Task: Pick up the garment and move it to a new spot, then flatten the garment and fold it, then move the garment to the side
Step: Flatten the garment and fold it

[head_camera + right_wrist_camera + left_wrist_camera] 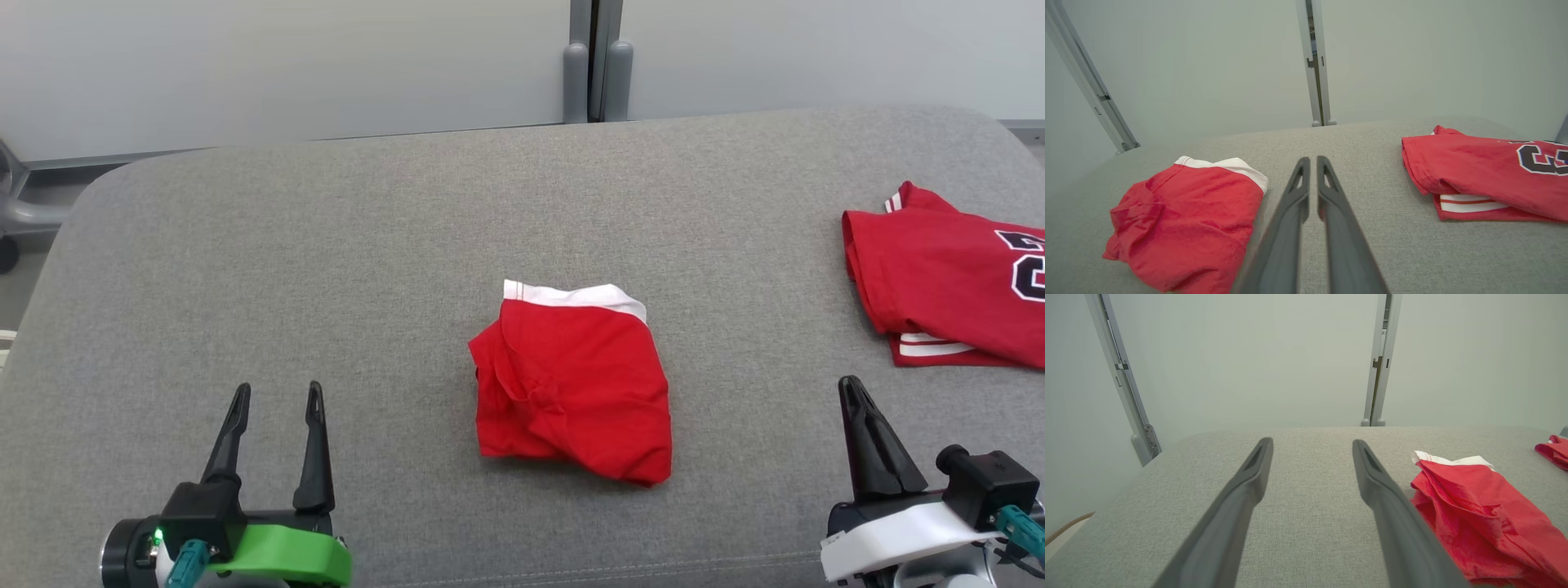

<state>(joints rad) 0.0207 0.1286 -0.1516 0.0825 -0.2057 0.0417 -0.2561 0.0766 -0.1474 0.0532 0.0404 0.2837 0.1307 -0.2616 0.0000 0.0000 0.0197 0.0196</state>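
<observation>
Because the red garment (pixel 571 384) lies as a loose, rumpled bundle at the centre of the head view, its white waistband (pixel 571 296) toward 12 o'clock, I judge it light, soft and limp (nothing stiff to push against), best pinched at the waistband or a free corner. The left gripper (pixel 277 392) sits at 8 o'clock, fingers spread wide and empty. The right gripper (pixel 851 388), at 4 o'clock, has its fingers drawn close on nothing. A red jersey (pixel 947 278) lies at 3 o'clock, well apart. In the left wrist view the wide fingers frame the bare grey padded surface (pixel 1306 522), with the garment at 4 o'clock. In the right wrist view the nearly touching fingers point between the garment at 8 o'clock and the jersey at 3 o'clock. The weave perhaps offers some grip, though that is hard to tell. Pale wall panels (pixel 1208 61) stand behind.
</observation>
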